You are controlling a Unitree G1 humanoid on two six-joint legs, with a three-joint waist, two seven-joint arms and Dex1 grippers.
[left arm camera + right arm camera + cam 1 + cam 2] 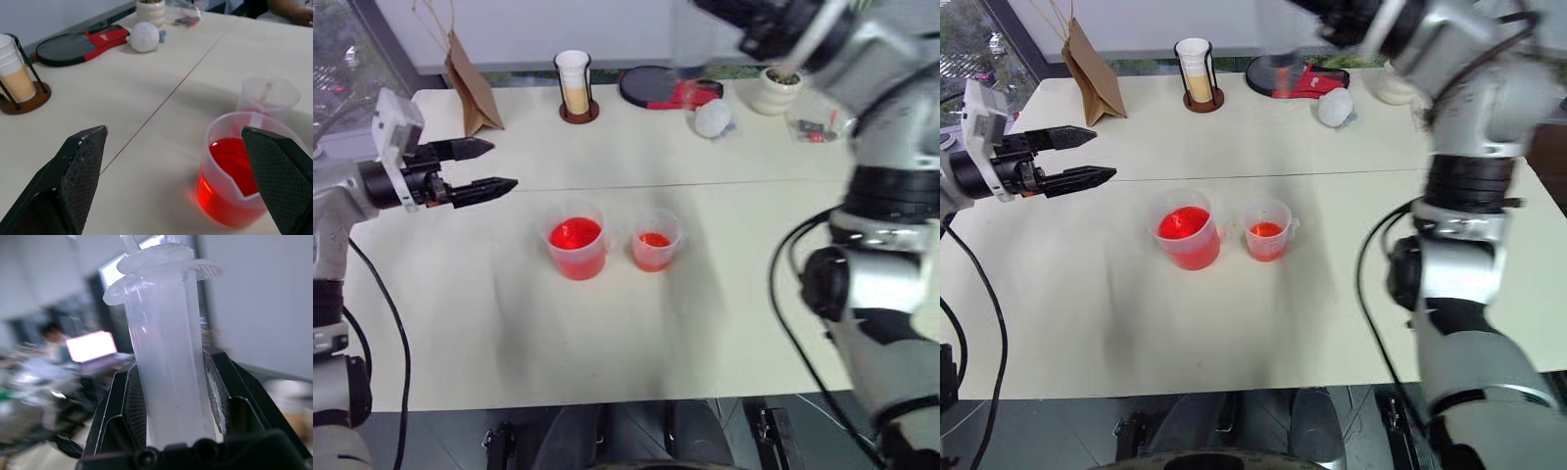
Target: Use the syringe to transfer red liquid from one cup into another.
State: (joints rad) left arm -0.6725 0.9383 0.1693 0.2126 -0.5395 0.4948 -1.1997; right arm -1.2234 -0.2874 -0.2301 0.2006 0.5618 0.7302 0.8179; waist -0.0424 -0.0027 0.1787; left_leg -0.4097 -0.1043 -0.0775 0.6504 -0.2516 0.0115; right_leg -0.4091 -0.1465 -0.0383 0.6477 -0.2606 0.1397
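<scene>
Up high, right gripper jaws clamp the smooth translucent syringe; left gripper jaws gape.

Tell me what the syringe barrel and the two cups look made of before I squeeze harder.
The syringe barrel looks like frosted, translucent plastic with a moulded flange; light passes through it. The larger cup and the smaller cup look like thin clear plastic: red liquid shows through their walls. Probably flexible, though that cannot be seen.
</scene>
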